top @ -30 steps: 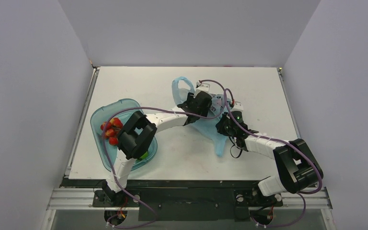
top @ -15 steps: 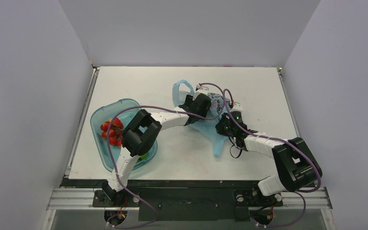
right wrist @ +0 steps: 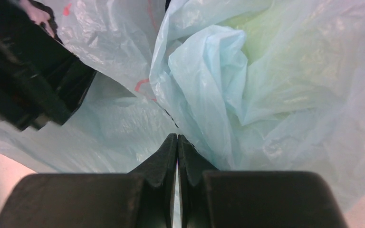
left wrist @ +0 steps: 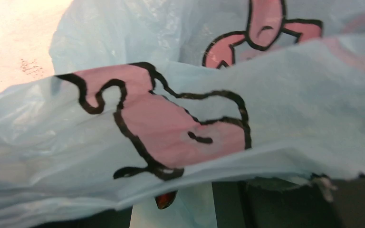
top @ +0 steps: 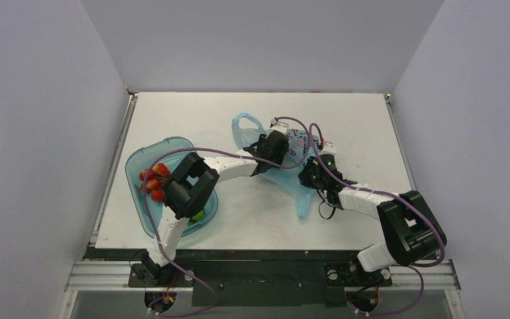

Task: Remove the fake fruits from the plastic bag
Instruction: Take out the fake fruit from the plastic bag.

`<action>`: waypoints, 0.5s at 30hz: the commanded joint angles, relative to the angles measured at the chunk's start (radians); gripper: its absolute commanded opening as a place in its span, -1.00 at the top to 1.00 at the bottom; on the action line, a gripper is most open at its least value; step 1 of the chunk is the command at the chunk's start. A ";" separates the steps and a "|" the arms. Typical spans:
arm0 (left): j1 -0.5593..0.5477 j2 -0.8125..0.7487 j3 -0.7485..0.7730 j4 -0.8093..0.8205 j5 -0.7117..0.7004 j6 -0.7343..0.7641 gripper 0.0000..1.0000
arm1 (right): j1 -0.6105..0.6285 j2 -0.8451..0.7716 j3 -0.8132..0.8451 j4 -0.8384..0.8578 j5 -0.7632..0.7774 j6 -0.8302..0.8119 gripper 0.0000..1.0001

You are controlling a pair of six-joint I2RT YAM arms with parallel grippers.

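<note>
Carrying everything: a white surface (top: 192, 119) walled on three sides, with both arm bases at its near edge.
Teal tray (top: 172, 143): lies at the left of the surface, partly under the left arm's elbow.
Plastic bag (top: 303, 199): a crumpled, light-blue heap right of centre, well apart from the tray, with one handle loop reaching towards the far side. Its film with pink, black-outlined prints fills the left wrist view (left wrist: 290, 95), and pale folds fill the right wrist view (right wrist: 209, 71).
Left gripper (top: 285, 141): pushed into the bag's far part; the film covers its camera, and the jaws stand about half open.
Right gripper (right wrist: 177, 137): at the bag's near right side, jaws pressed together on a gathered fold of the film.
Red berry cluster (top: 154, 183): lies in the tray, towards its left side.
Green fruit (top: 200, 214): in the tray's near right corner, half hidden by the left arm.
</note>
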 commanded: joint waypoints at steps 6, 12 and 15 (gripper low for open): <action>0.035 -0.296 -0.170 0.185 0.405 -0.131 0.25 | -0.004 -0.002 0.029 0.045 0.002 0.000 1.00; 0.111 -0.389 -0.354 0.390 0.752 -0.360 0.25 | -0.002 -0.002 0.029 0.045 0.001 -0.001 1.00; 0.125 -0.437 -0.416 0.457 0.857 -0.426 0.26 | -0.003 -0.006 0.028 0.042 0.005 -0.004 1.00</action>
